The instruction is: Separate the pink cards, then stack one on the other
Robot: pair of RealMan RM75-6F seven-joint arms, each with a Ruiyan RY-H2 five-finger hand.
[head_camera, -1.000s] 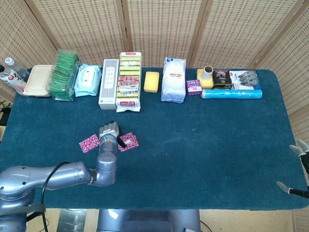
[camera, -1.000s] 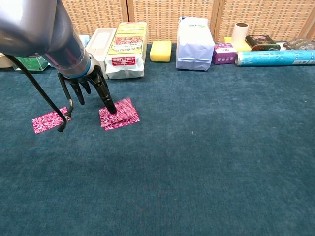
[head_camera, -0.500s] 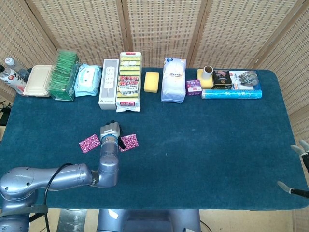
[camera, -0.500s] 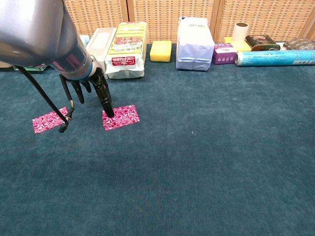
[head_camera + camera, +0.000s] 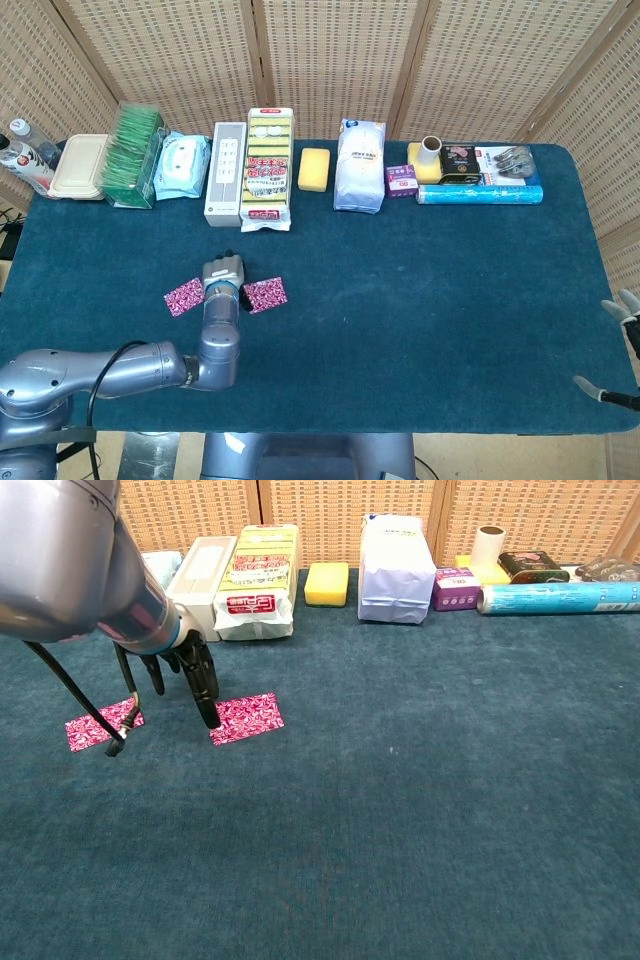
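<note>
Two pink patterned cards lie flat and apart on the blue cloth. The left card [image 5: 185, 297] [image 5: 100, 725] and the right card [image 5: 265, 294] [image 5: 247, 718] have my left hand [image 5: 222, 275] [image 5: 175, 675] between them. Its fingers [image 5: 207, 702] point down and are spread, holding nothing. One fingertip is at the right card's left edge; whether it touches is unclear. My right hand [image 5: 618, 345] shows only at the table's front right corner, fingers apart and empty.
A row of goods lines the far edge: food container [image 5: 80, 166], green packets [image 5: 133, 155], wipes [image 5: 182, 165], sponge pack [image 5: 268, 168], yellow sponge [image 5: 315, 168], white bag [image 5: 360, 165], small purple box [image 5: 401, 180], blue roll [image 5: 480, 193].
My left hand has slid left off the right card, which has settled flat slightly to the right. The left card and my right hand have stayed put.
</note>
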